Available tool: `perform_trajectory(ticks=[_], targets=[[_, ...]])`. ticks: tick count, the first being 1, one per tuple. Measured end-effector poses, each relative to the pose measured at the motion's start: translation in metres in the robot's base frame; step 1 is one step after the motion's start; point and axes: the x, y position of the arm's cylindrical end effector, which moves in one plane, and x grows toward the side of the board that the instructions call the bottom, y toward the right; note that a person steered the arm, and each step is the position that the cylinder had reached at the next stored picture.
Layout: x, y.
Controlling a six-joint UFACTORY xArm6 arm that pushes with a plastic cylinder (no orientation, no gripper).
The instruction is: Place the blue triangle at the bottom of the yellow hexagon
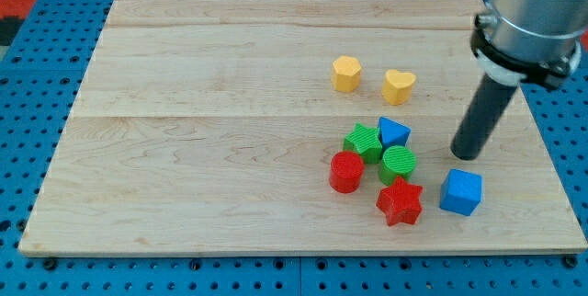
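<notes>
- You have no jaws on this rig, so there is nothing to call wide, narrow or holding; the arm ends in a straight dark rod, and my tip rests on the pale wooden bench.
- Taking the small blue plastic triangle as your landmark: my tip stands to its right in the view, near it but clearly apart, touching no block.
- Just below my tip, further right of the triangle, sits a blue plastic cube.
- The triangle is the top right member of a tight cluster: a green ribbed block just to its left, a green ribbed cylinder just below it, a red plastic cylinder lower left, and a red plastic star lowest.
- Above the triangle, toward the view's top and slightly left, you see the yellow plastic hexagon; a yellow plastic heart lies almost directly above the triangle.
- By my reading the task is not done: the triangle lies below the hexagon but off to the right.
- What remains, as I judge it, is a leftward and upward push, which calls for freeing the triangle from its green neighbours.
</notes>
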Motion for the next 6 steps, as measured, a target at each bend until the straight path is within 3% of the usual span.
perform_trajectory(ticks=[2,4,5,6], targets=[[-0.04,-0.116],[-0.069,-0.158],[-0.079,-0.141],[-0.045,-0.104]])
